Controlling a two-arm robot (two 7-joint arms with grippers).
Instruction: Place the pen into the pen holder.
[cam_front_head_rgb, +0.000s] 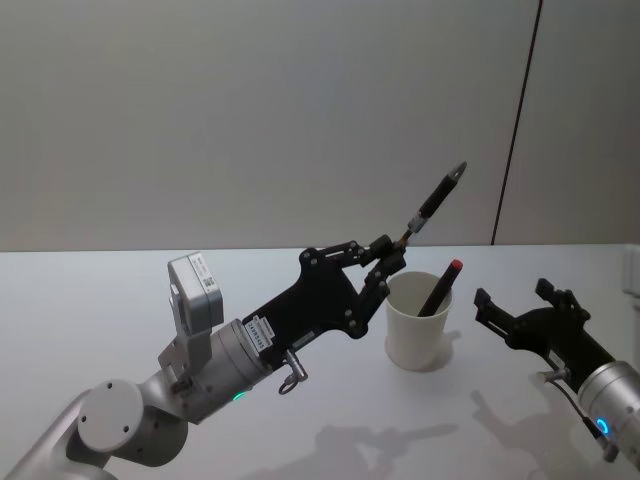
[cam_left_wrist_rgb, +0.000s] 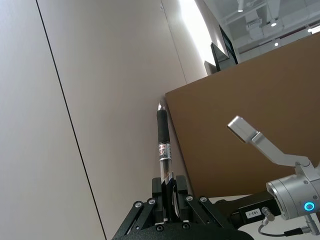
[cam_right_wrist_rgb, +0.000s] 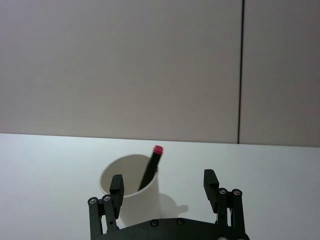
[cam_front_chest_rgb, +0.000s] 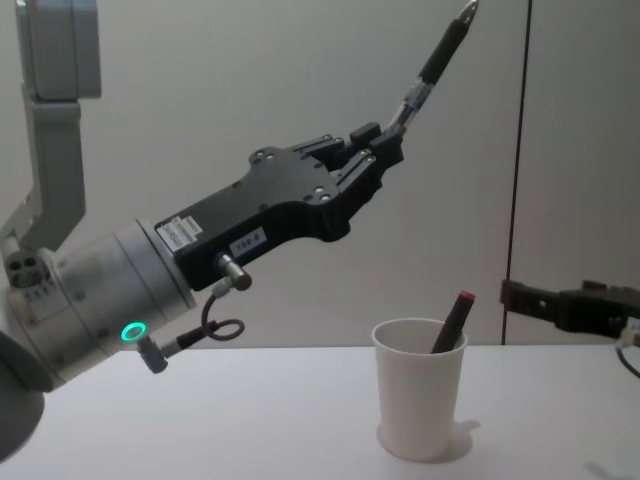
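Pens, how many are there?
2. A black pen sticks up in the air from the shut left pincer. A red-topped pen leans inside the white cup. The cup could hide more.

The left arm (cam_front_chest_rgb: 90, 290) is silver-grey with a glowing green ring (cam_front_chest_rgb: 131, 331) and looped cable (cam_front_chest_rgb: 222, 328). The left gripper (cam_front_chest_rgb: 385, 143) and right gripper (cam_right_wrist_rgb: 163, 180) are black, jointed, screw-studded.

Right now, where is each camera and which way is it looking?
Head: high, looking down at pen holder; left end effector and right end effector show.
Chest: low, looking across; left arm shows large.
Left wrist: looks up along its pen.
Right wrist: faces the holder between open fingers.
Head and chest share holder, raised pen.
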